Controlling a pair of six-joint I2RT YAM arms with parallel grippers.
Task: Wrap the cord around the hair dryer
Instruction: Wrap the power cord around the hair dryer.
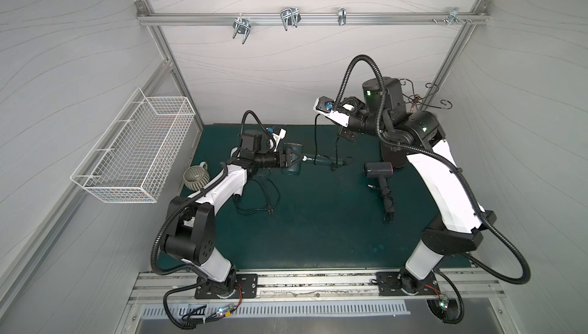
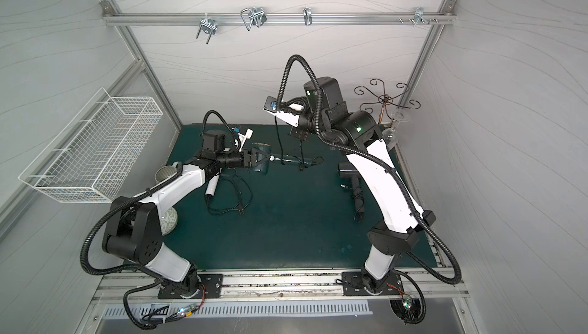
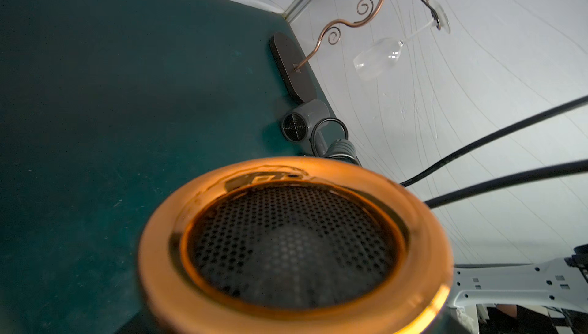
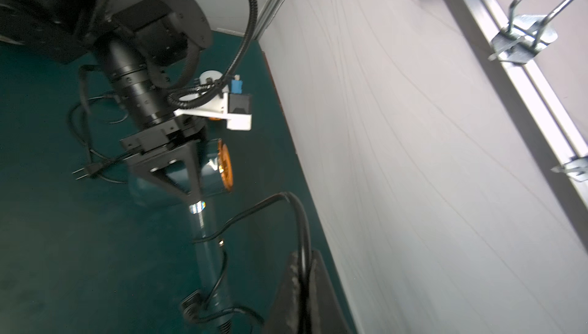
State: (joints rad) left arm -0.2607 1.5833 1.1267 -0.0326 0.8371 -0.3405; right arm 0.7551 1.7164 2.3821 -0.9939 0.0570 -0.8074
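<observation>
- Beyond the grey hair dryer (image 1: pixel 378 170), toward the left arm, the left hand (image 1: pixel 291 159) clamps the copper-ringed barrel of the teal hair dryer (image 1: pixel 321 159).
- Farther back and raised, the right hand (image 1: pixel 346 134) pinches the thin black cord (image 1: pixel 316 135), which hangs in two slack strands.
- Likely trouble: a hard pull twists the dryer loose, or the cord slips free.

Left arm (image 1: pixel 222 183) and right arm (image 1: pixel 436 176): white shells, black joints, ribbed black conduit (image 1: pixel 362 57) looping off; possibly green indicator lights (image 1: pixel 369 93).
</observation>
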